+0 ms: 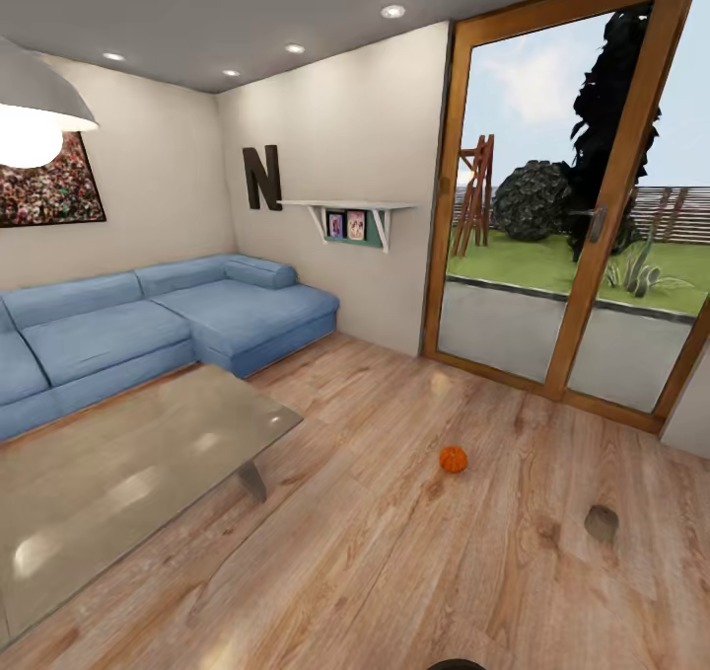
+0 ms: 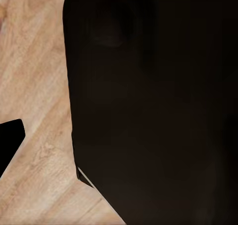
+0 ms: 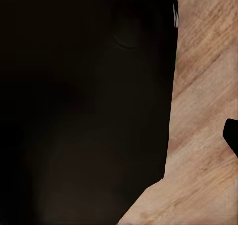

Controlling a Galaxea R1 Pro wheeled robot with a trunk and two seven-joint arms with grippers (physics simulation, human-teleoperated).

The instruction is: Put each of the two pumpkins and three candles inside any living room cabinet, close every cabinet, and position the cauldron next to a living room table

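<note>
Left wrist cam: large flat black robot body panel point(image 2: 153, 106) close up, blocking most of the frame. Light wood plank floor point(image 2: 39, 86) visible beside it. Small black part point(image 2: 9, 143) at the frame edge; can't identify it.

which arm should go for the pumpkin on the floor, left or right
Right, tentatively. The pumpkin lies on the wood floor right of the view's centre, away from the glass table on the left. A candle lies further right still. Neither tool is near it yet; the robot must drive closer first.

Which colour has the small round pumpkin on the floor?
The pumpkin is bright orange, seen best in the head view.
</note>
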